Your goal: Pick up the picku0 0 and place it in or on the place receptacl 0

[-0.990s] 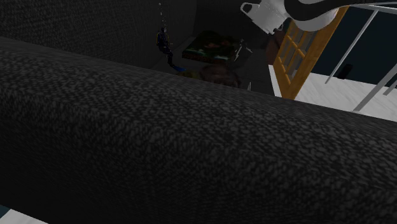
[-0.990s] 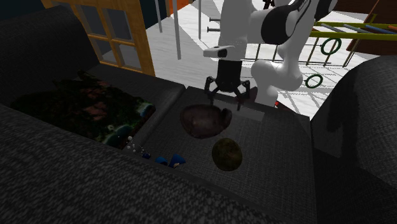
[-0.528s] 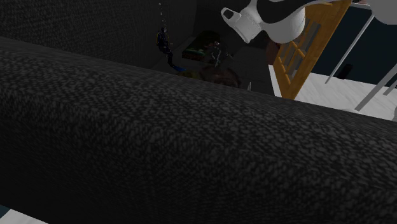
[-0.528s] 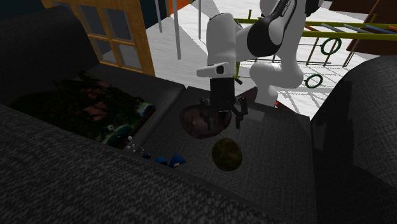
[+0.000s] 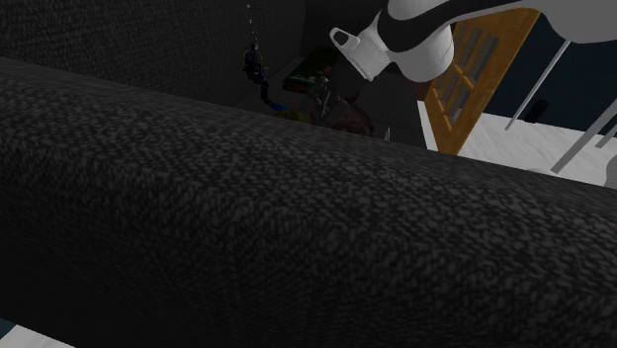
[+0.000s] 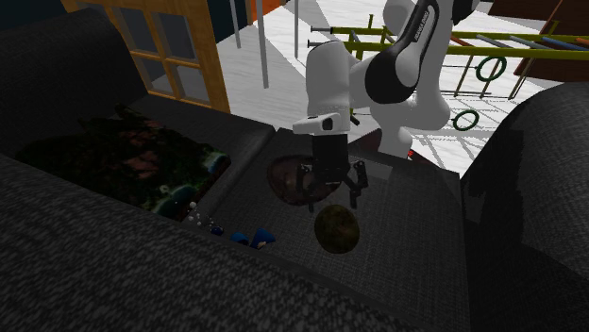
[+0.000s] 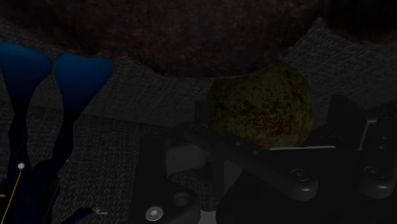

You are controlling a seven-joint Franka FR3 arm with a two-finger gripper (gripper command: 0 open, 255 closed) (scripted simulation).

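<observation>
End effector (image 6: 332, 193), fingers apart, above round mottled olive ball (image 7: 261, 105) (dark bowl (image 6: 288, 179) beside) on coarse-weave sofa (image 6: 415, 236)

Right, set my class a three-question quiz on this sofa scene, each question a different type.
1. True or false: the gripper hangs open, holding nothing.
2. Which lies nearer the patterned cushion: A, the olive-brown ball, or B, the dark brown bowl?
3. Fill in: the two-lobed thing near the ball is coloured ___.

Key: 1 true; 2 B; 3 blue.
</observation>
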